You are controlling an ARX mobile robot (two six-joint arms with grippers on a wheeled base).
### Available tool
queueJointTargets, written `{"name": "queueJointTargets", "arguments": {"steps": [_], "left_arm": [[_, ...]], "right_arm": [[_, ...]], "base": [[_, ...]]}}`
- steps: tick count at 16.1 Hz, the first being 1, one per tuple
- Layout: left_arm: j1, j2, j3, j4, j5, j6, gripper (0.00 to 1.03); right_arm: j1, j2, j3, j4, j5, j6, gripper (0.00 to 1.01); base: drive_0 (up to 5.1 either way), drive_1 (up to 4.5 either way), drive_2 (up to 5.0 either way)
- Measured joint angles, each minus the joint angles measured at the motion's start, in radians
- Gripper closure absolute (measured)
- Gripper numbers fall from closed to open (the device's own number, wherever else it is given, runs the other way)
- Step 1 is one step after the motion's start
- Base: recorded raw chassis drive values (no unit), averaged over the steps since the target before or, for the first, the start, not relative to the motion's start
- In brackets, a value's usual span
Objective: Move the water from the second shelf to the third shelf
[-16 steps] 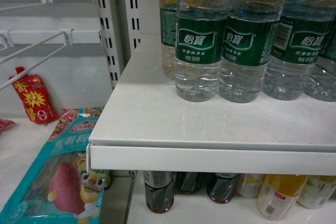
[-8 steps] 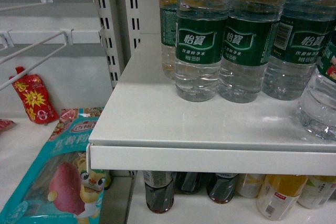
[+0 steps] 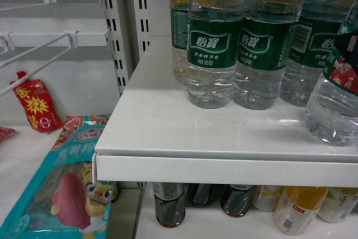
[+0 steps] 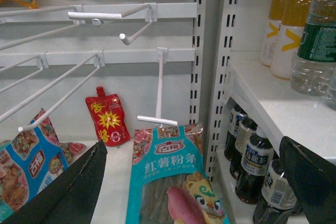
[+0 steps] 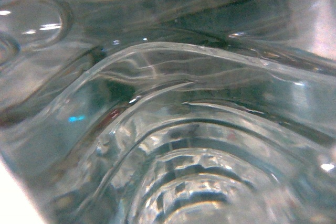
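The water, a clear ribbed bottle whose green label shows red-shirted figures, hangs tilted at the head view's right edge. Its base is just over the white shelf. Ribbed clear plastic of the water fills the right wrist view and hides my right gripper's fingers, so the bottle sits in that grip. In the left wrist view my left gripper is open, low beside the shelving, with nothing between its fingers.
A row of green-labelled water bottles stands at the back of the shelf. Dark drink bottles and yellow ones fill the shelf below. On the left are wire hooks, a teal snack packet and a red pouch.
The held water bottle has come into the head view from the right edge and moved left over the shelf. Nothing else has moved.
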Motion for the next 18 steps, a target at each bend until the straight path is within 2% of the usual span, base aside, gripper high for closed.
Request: {"name": "queueJointTargets", "arguments": {"steps": [9,11,13,14,15,18], "left_arm": [[0.0,0.0,0.0,0.0,0.0,0.0,0.05],[0.0,0.0,0.0,0.0,0.0,0.0,0.05],[0.0,0.0,0.0,0.0,0.0,0.0,0.05],[0.0,0.0,0.0,0.0,0.0,0.0,0.05],[0.0,0.0,0.0,0.0,0.0,0.0,0.05],[0.0,0.0,0.0,0.0,0.0,0.0,0.05]], "right_arm": [[0.0,0.017,0.013,-0.002,0.005,-0.006,0.59],[0.0,0.02,0.023,0.005,0.002,-0.006,0.27],[0.0,0.02,0.034,0.009,0.002,-0.006,0.07],[0.0,0.02,0.034,0.006,0.0,-0.005,0.01],[0.0,0.02,0.034,0.005,-0.002,-0.006,0.04],[0.0,0.02,0.034,-0.002,-0.007,-0.005,0.03]], "base": [[0.0,0.0,0.0],[0.0,0.0,0.0],[0.0,0.0,0.0],[0.0,0.0,0.0],[0.0,0.0,0.0],[0.0,0.0,0.0]]}}
